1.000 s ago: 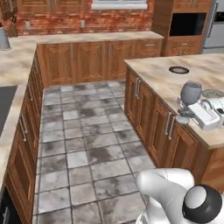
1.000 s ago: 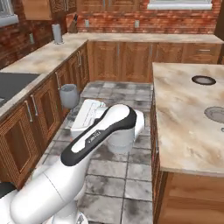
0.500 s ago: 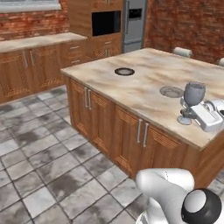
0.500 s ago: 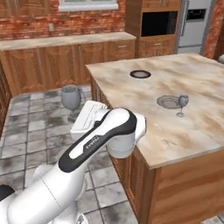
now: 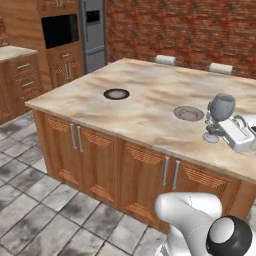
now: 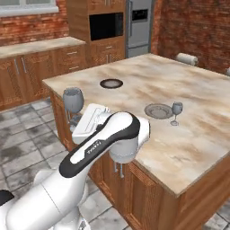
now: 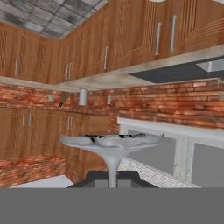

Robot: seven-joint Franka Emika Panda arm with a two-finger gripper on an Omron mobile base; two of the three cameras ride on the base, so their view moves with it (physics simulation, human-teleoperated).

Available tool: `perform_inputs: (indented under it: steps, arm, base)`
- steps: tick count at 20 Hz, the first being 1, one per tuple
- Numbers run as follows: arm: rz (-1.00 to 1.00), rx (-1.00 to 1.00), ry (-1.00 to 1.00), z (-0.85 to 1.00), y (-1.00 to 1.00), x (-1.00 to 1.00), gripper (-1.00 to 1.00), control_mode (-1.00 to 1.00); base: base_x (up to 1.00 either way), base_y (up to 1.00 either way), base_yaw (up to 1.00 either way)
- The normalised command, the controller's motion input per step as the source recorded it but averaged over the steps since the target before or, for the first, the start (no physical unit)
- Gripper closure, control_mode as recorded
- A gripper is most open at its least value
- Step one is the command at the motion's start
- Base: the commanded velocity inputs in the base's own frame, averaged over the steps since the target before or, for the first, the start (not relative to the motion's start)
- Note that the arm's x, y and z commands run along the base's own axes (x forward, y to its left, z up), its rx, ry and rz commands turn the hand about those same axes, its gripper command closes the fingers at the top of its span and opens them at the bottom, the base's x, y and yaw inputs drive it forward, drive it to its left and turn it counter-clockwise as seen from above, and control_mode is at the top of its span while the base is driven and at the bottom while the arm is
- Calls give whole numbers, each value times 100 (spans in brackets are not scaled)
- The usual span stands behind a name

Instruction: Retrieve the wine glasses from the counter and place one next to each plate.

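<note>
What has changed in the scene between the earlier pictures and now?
The base drove and turned toward the island counter, so the whole view shifted. The end effector stayed shut on the wine glass. The second glass stays beside the near plate; the far plate has none.

Arm [image 6: 96, 146] bent forward, jaws clamped (hand level), gripper [image 5: 226, 131].
</note>
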Motion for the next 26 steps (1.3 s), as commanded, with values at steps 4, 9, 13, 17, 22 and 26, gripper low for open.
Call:
perform_inputs:
  steps: [4,9,13,17,22,26]
  arm:
    - [0,0,0,0,0,0,100,100]
    - [0,0,0,0,0,0,100,100]
    - [0,0,0,0,0,0,100,100]
    - [0,0,0,0,0,0,100,100]
    - [0,0,0,0,0,0,100,100]
    - [0,0,0,0,0,0,100,100]
  base:
    - [94,100,-56]
    - [19,100,-54]
    - [14,100,-55]
    - [12,100,-54]
    - [0,100,-43]
    - [-1,100,-20]
